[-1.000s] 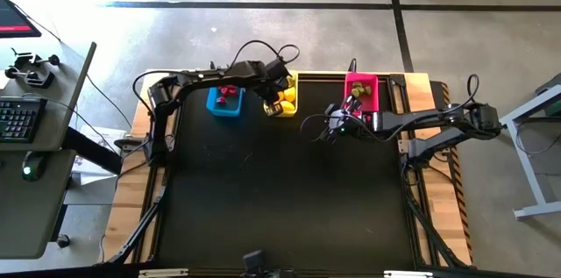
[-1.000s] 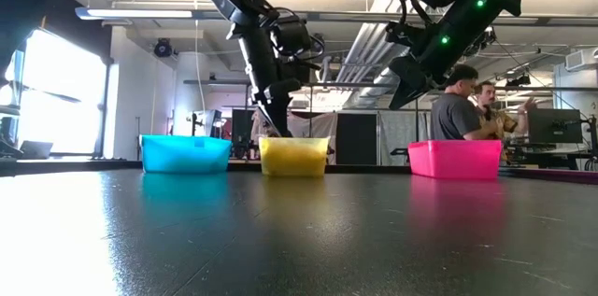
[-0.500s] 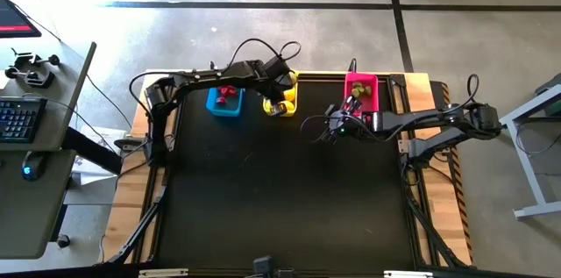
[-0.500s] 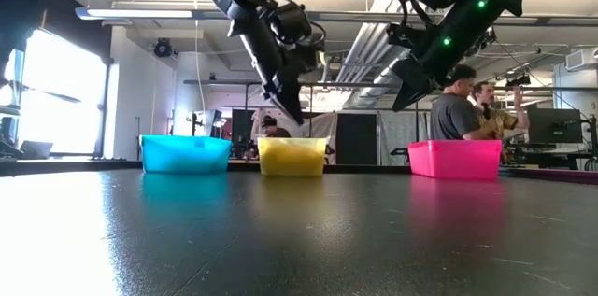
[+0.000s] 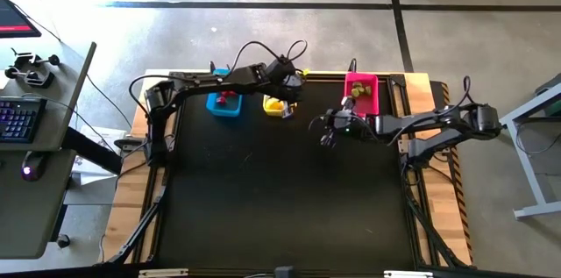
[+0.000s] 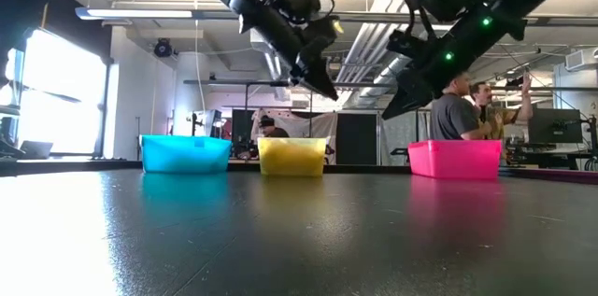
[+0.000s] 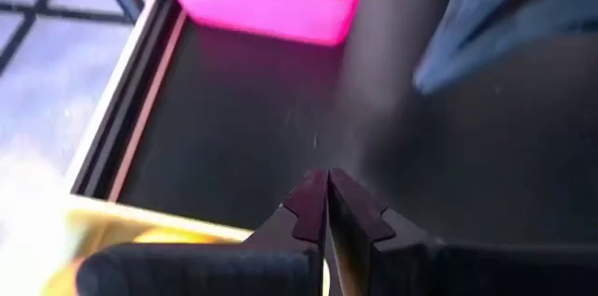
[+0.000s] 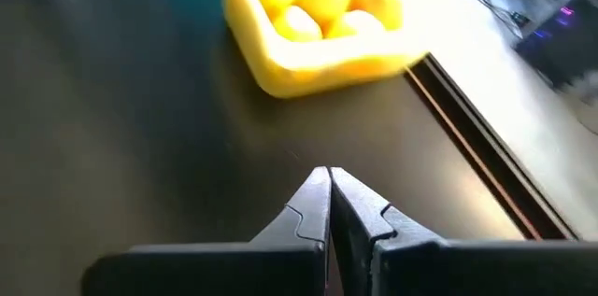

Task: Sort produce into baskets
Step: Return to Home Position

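Observation:
Three baskets stand in a row at the table's far edge: blue (image 5: 223, 103) with red bits (image 5: 226, 96), yellow (image 5: 277, 106) with lemons (image 8: 318, 2), pink (image 5: 360, 92) with green bits (image 5: 357, 90). My left gripper (image 7: 327, 180) is shut and empty. It hangs above the yellow basket's right rim (image 7: 159, 223), slanting down toward the pink basket (image 7: 266, 2). My right gripper (image 8: 329, 176) is shut and empty, in the air over the bare table between the yellow and pink baskets (image 5: 326, 131), and it points at the yellow basket (image 8: 308, 44).
The black table top (image 5: 289, 199) stretches from the baskets to the near edge. A raised black rail (image 8: 486, 156) runs along the far edge. Two people (image 6: 462, 105) stand in the room behind the pink basket.
My left gripper has risen out of the yellow basket, tipped from steeply down toward level, and swung toward the table's right, toward the pink basket. My right gripper has tipped a little, staying over the same spot.

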Robot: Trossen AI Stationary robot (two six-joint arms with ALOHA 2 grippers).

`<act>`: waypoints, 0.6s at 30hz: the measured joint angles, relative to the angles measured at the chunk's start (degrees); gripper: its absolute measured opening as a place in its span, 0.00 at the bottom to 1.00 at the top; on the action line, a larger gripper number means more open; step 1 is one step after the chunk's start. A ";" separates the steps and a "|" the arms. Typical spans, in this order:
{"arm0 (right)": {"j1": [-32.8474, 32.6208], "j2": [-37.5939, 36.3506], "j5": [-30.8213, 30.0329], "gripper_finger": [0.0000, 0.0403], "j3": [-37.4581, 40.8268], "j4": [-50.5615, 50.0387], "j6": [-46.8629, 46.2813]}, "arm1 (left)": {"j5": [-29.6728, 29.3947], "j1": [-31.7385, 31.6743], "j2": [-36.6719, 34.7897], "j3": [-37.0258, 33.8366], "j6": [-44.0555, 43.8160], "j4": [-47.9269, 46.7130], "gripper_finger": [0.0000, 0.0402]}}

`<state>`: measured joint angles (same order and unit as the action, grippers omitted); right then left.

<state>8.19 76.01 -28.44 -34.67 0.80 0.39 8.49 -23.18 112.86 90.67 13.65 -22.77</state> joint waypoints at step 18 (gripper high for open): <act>4.94 0.00 17.60 0.00 12.31 28.58 7.64 | 3.40 4.03 0.01 -7.59 -2.18 33.32 0.00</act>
<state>13.13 76.01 -10.84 -22.36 29.37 8.02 11.89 -19.14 112.87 83.09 11.47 10.55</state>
